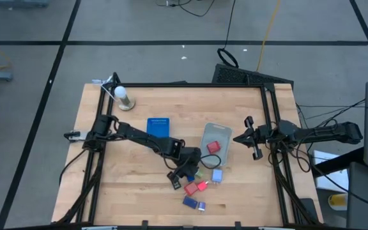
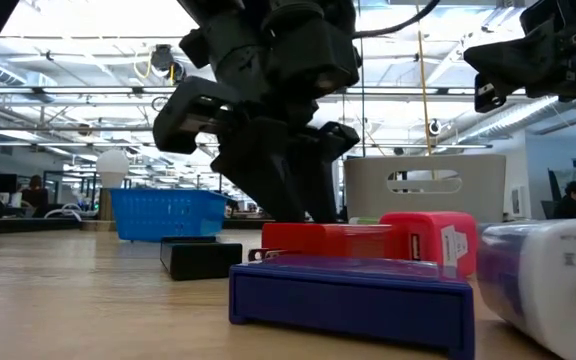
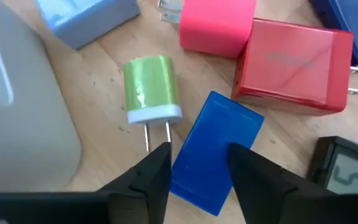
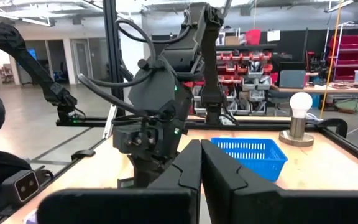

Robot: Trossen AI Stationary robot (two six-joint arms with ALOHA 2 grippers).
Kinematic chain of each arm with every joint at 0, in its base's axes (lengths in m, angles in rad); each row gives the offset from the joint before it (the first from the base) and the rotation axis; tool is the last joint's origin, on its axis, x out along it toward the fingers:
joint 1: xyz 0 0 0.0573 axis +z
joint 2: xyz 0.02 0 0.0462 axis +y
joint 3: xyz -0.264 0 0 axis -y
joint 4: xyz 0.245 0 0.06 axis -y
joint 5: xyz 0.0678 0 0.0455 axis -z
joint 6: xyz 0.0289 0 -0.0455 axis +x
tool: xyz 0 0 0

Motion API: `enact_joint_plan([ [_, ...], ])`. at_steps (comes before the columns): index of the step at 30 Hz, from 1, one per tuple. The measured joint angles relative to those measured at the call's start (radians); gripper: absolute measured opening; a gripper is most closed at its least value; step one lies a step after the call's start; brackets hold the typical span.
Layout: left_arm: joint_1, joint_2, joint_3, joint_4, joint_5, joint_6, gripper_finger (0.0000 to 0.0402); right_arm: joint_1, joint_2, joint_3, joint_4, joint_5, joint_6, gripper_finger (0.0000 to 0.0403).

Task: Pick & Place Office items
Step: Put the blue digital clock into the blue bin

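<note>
Several small office items lie on the wooden table by my left gripper (image 1: pixel 183 174): a green plug (image 3: pixel 152 87), a pink block (image 3: pixel 216 25), a red block (image 3: pixel 291 65), a pale blue block (image 3: pixel 86 18), a dark piece with a display (image 3: pixel 344 171) and a blue block (image 3: pixel 213 149). My left gripper (image 3: pixel 197 171) slants down over the blue block and closes on it. My right gripper (image 1: pixel 253 137) waits shut at the table's right side, clear of everything. My left gripper has the blue block's two long sides (image 3: pixel 185 168) between its two fingers, near the block's end closest to the wrist. The fingers slant down from above and lie across the block. The block lies flat on the table beside the green plug's prongs.
A clear grey bin (image 1: pixel 216 144) with a red piece (image 1: pixel 213 146) inside stands just right of the items. A blue tray (image 1: pixel 159 126) sits farther back, a lamp bulb (image 1: pixel 121 96) at the far left corner. Two more blue pieces (image 1: pixel 195 204) lie near the front edge.
</note>
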Motion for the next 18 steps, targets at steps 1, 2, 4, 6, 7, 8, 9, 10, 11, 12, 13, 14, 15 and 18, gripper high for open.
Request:
enact_joint_plan([
  [1, 0.0, 0.0, 0.0, -0.009, 0.0, -0.016, 0.016, 0.0, 0.002, 0.0, 0.003, 0.001, 0.0, 0.0001],
  [2, 0.002, 0.0, 0.0, -0.022, -0.001, -0.032, 0.0152, 0.0, 0.003, 0.0, 0.003, 0.0, 0.0, 0.0001],
  [4, 0.008, 0.0, 0.002, -0.055, -0.017, -0.067, 0.0134, 0.0, 0.004, 0.0, 0.002, 0.0, 0.001, 0.0001],
  [6, 0.023, -0.001, 0.003, -0.095, -0.035, -0.102, 0.0117, 0.0, 0.003, 0.0, 0.003, 0.0, 0.007, 0.0],
  [7, 0.033, -0.001, 0.003, -0.116, -0.041, -0.113, 0.0108, 0.0, 0.003, 0.0, 0.004, 0.0, 0.008, 0.0],
  [8, 0.041, -0.002, 0.003, -0.131, -0.044, -0.126, 0.0102, 0.0, 0.004, 0.0, 0.004, 0.0, 0.008, 0.0],
  [9, 0.048, -0.002, 0.003, -0.143, -0.051, -0.135, 0.0096, 0.0, 0.004, 0.0, 0.003, 0.0, 0.012, 0.0],
  [10, 0.054, -0.002, 0.003, -0.156, -0.059, -0.146, 0.0092, 0.0, 0.003, 0.0, 0.004, 0.0, 0.018, 0.0],
  [11, 0.059, -0.001, 0.003, -0.169, -0.068, -0.156, 0.009, 0.0, 0.003, 0.0, 0.004, 0.0, 0.022, 0.0],
  [12, 0.064, -0.001, 0.003, -0.18, -0.073, -0.164, 0.0089, 0.0, 0.003, 0.0, 0.005, 0.0, 0.023, 0.0],
  [13, 0.071, -0.001, 0.003, -0.197, -0.078, -0.177, 0.0089, 0.0, 0.003, 0.0, 0.004, 0.0, 0.023, 0.0],
  [14, 0.077, -0.001, 0.003, -0.219, -0.088, -0.189, 0.0089, 0.0, 0.003, 0.0, 0.004, 0.0, 0.023, 0.0],
  [15, 0.083, -0.001, 0.002, -0.242, -0.101, -0.208, 0.0088, 0.0, 0.003, 0.0, 0.004, 0.0, 0.024, 0.0],
  [18, 0.102, -0.002, 0.003, -0.307, -0.132, -0.268, 0.0088, 0.0, 0.003, 0.0, 0.003, 0.0, 0.026, 0.0],
])
